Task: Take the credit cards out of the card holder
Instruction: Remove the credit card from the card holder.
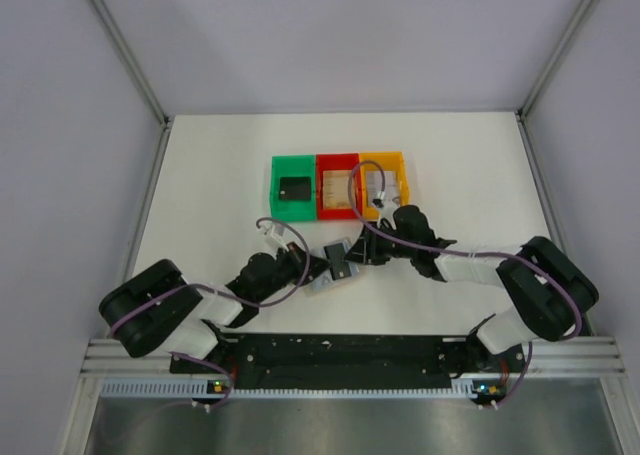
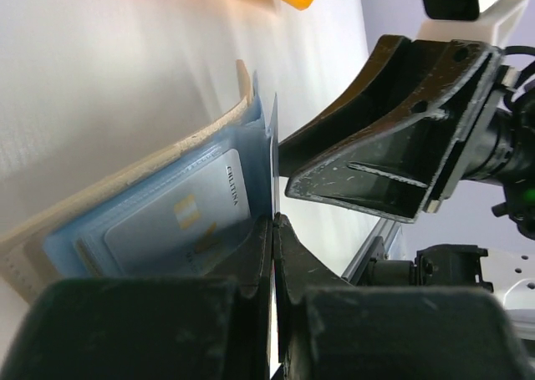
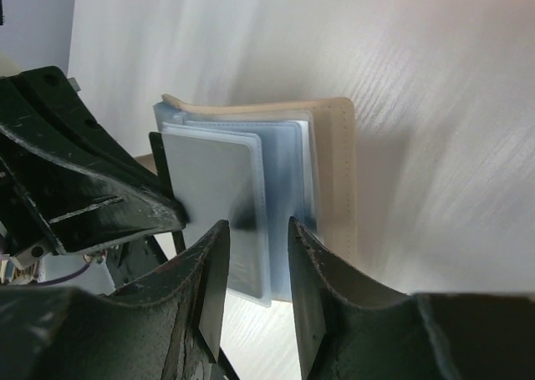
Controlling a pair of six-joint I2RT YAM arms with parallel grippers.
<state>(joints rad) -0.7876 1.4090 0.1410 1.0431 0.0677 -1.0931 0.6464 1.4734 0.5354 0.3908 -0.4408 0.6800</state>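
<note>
The card holder (image 1: 328, 280) lies open on the white table between both arms. In the left wrist view its tan outside (image 2: 125, 179) curves round light blue sleeves, and a pale credit card (image 2: 180, 221) sits in one sleeve. My left gripper (image 2: 275, 219) is shut on the thin edge of an upright blue panel of the holder. In the right wrist view the tan cover (image 3: 336, 171) is on the right and a clear sleeve (image 3: 213, 175) stands up in front. My right gripper (image 3: 257, 223) is open just short of that sleeve, with nothing between its fingers.
Three small bins stand in a row behind the holder: green (image 1: 275, 187) with a black card, red (image 1: 338, 159) with a tan one, orange (image 1: 403, 180) with small items. The two grippers are almost touching over the holder. Grey walls enclose the table.
</note>
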